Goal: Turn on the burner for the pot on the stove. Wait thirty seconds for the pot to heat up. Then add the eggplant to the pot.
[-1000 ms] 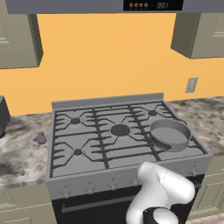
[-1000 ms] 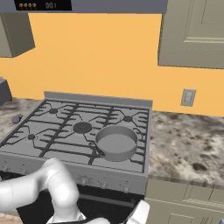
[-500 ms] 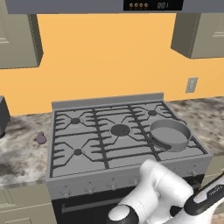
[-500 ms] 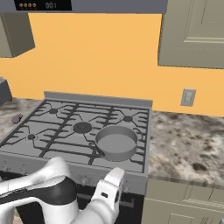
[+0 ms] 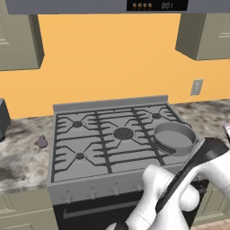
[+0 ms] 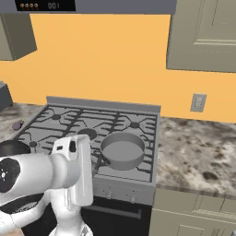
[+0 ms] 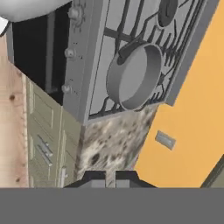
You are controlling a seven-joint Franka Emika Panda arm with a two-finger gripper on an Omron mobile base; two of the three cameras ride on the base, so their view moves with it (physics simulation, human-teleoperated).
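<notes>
The pot (image 5: 175, 138) (image 6: 122, 150) (image 7: 133, 76) stands empty on the front right grate of the stove (image 5: 110, 103) (image 6: 103, 104) (image 7: 78, 70); the burner beneath it is hidden by the pot. Left of the stove, the eggplant (image 5: 42, 142) (image 6: 17, 125) lies on the counter. In the hand view my gripper (image 7: 110, 178) hovers off the stove's front right corner, well apart from the pot, its tips nearly together with nothing between them. Front knobs (image 5: 92, 194) (image 7: 69, 53) line the stove's face. My arm (image 5: 179, 188) (image 6: 78, 170) is raised in front of the stove.
Marbled counter (image 6: 198, 152) runs right of the stove, with a wall outlet (image 5: 196, 86) (image 6: 198, 102) above it. A dark appliance (image 5: 2, 117) sits at the far left. Wall cabinets (image 6: 203, 37) and the hood (image 5: 152, 5) hang overhead. Base drawers (image 7: 43, 148) lie beside the oven.
My arm has unfolded from low in front of the oven and swung upward, its forearm now rising beside the stove's front right. Pot and eggplant have stayed put.
</notes>
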